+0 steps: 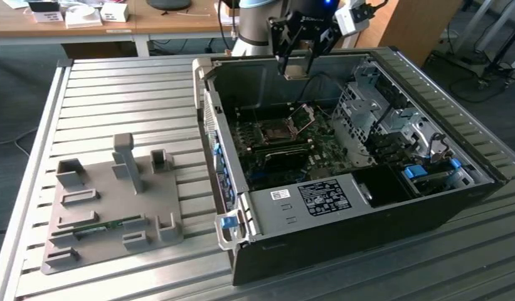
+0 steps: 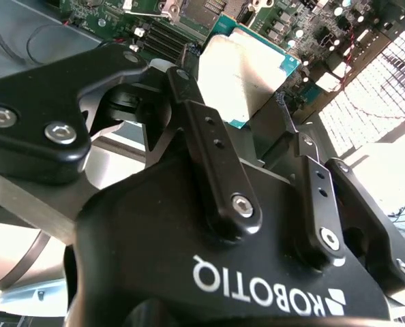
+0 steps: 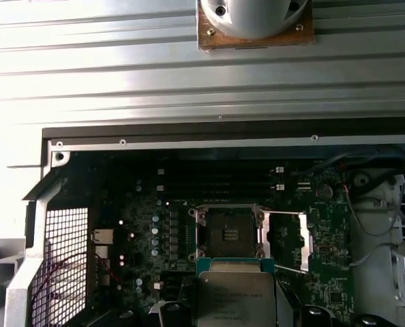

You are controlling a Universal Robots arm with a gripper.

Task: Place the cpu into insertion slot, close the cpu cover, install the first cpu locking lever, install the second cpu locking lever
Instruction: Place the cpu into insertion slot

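This looks like a robotics lab or workshop. An open computer case (image 1: 324, 244) lies on a ribbed metal workbench (image 1: 115, 94), and a robot arm (image 1: 255, 28) stands at the bench's far edge. On the exterior view's left sits a grey plastic holder plate (image 1: 106, 213). Beyond is a wooden desk (image 1: 115, 25) with small boxes (image 1: 81, 15). Cables (image 1: 483, 78) trail across the floor on the exterior view's far right.

Above case (image 1: 324, 238): cpu (image 2: 247, 75) in pincer (image 1: 297, 69); insertion slot (image 3: 228, 235) inside, cpu cover (image 3: 288, 242) beside it; fixture tray (image 1: 106, 207) at exterior view's left
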